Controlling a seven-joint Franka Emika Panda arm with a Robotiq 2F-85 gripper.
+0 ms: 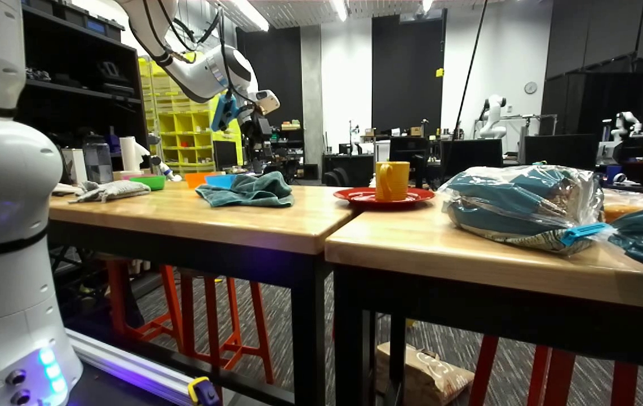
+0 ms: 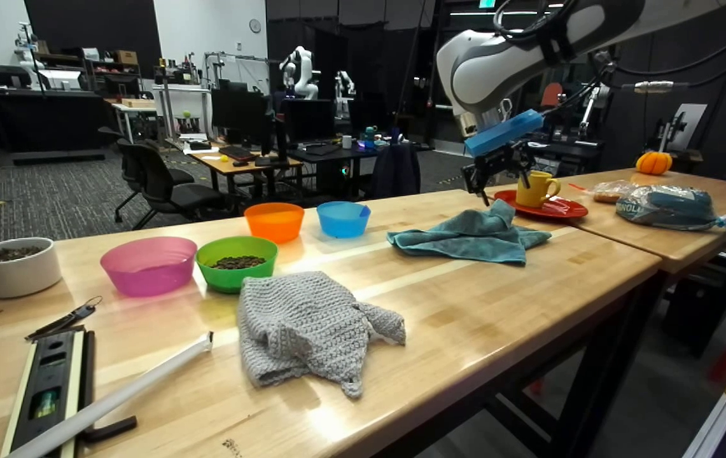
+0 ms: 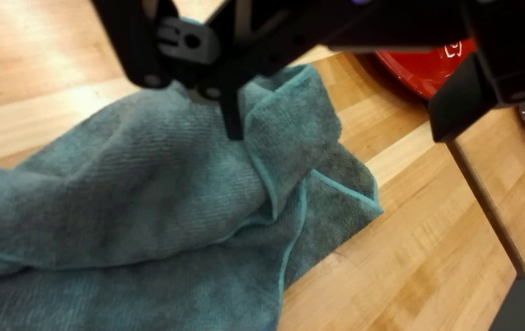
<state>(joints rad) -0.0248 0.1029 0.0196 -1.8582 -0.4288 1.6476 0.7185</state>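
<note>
- Two cloths: one teal cloth (image 2: 471,238), one grey knitted cloth (image 2: 312,331)
- Five bowls: one white bowl (image 2: 16,280), one pink bowl (image 2: 149,272), one green bowl (image 2: 230,278), one orange bowl (image 2: 273,225), one blue bowl (image 2: 340,221)
- One red plate (image 2: 566,208)
- One yellow mug (image 2: 531,189)
- Two plastic bags: one teal-printed bag (image 2: 665,207), one clear bag (image 2: 614,191)
- One orange pumpkin (image 2: 653,163)
- One spirit level (image 2: 51,378)
- One brown paper bag (image 1: 425,372)
- One wall clock (image 2: 255,26)
- Two adjoining wooden worktables (image 2: 452,305)

The letters "NOLU" can be read from here on the plastic bag (image 2: 667,210) near the plate (image 2: 571,209); print on the paper bag (image 1: 420,373), well below the plate, is illegible.
</note>
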